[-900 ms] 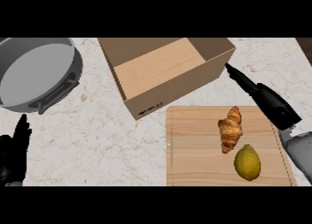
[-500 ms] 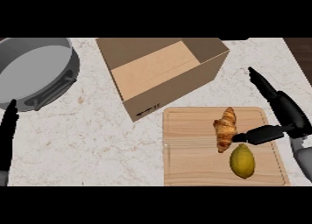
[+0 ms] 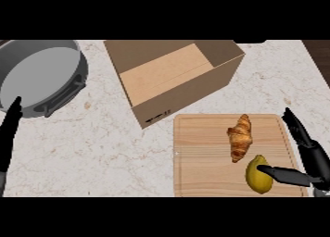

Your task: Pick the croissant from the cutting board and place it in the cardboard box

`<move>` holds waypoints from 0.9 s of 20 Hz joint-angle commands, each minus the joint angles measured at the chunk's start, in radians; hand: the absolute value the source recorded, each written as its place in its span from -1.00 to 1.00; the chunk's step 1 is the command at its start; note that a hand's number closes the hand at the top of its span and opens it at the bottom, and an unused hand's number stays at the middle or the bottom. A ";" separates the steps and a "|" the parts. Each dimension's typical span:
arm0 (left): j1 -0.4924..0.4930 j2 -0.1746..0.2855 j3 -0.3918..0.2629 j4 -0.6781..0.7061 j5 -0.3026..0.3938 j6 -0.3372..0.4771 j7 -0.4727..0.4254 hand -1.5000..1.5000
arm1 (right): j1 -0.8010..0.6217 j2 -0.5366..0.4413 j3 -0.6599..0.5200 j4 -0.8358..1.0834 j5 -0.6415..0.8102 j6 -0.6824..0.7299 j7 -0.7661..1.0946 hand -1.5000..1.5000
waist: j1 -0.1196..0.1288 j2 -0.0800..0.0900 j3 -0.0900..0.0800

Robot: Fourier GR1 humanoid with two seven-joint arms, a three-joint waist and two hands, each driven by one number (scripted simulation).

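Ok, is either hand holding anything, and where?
Nothing is held. The right hand is open beside the lemon on the cutting board; the left hand rests open.

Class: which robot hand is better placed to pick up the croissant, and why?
Right. The right hand is open at the cutting board's right edge, by the lemon and nearer to the croissant; the left hand rests at the view's far left edge.

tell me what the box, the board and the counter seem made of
The box looks like cardboard: matte tan, with folded flaps. The board seems pale wood, showing straight grain lines. The counter looks like smooth stone, maybe marble: whitish with faint brown veins.
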 commanded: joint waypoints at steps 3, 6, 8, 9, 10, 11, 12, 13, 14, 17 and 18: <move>-0.021 0.026 0.033 0.009 -0.009 -0.054 0.016 0.00 | 0.050 -0.087 -0.044 0.073 0.115 -0.019 -0.162 -1.00 | 0.018 -0.002 -0.001; -0.056 -0.027 -0.008 0.035 -0.043 -0.017 0.001 0.00 | -0.033 -0.192 0.029 0.036 0.247 -0.046 0.045 -1.00 | 0.020 -0.001 -0.004; -0.071 -0.022 -0.005 0.013 -0.044 -0.019 0.043 0.00 | -0.054 -0.246 0.045 0.042 0.272 0.021 0.087 -1.00 | 0.025 -0.001 -0.002; -0.051 -0.035 -0.008 0.038 -0.046 -0.028 -0.004 0.00 | -0.092 -0.275 0.053 0.032 0.283 0.054 0.142 -1.00 | 0.029 0.000 -0.003; -0.045 -0.020 0.005 0.032 -0.047 -0.029 0.001 0.00 | -0.080 -0.287 0.075 0.002 0.304 0.071 0.172 -1.00 | 0.027 -0.002 -0.003; -0.071 0.002 0.015 0.013 -0.029 -0.056 0.028 0.00 | -0.140 -0.312 0.089 -0.021 0.310 0.118 0.259 -1.00 | 0.034 -0.002 -0.004; -0.074 -0.060 -0.010 0.063 -0.073 0.005 -0.004 0.00 | -0.107 -0.313 0.117 -0.096 0.315 0.140 0.312 -1.00 | 0.015 -0.002 -0.005; -0.105 -0.023 0.015 0.071 -0.041 -0.054 0.026 0.00 | -0.162 -0.284 0.137 -0.035 0.356 0.136 0.333 -1.00 | 0.027 0.001 -0.003; -0.067 -0.022 0.021 0.069 -0.044 -0.050 -0.014 0.00 | -0.194 -0.288 0.160 -0.047 0.378 0.159 0.396 -1.00 | 0.036 0.001 -0.003; -0.071 -0.040 0.012 0.068 -0.071 -0.023 0.004 0.00 | -0.228 -0.299 0.208 -0.128 0.398 0.261 0.549 -1.00 | 0.026 -0.002 -0.004; -0.054 -0.041 0.010 0.045 -0.074 -0.033 -0.006 0.00 | -0.243 -0.271 0.222 -0.129 0.410 0.274 0.580 -1.00 | 0.029 -0.002 -0.003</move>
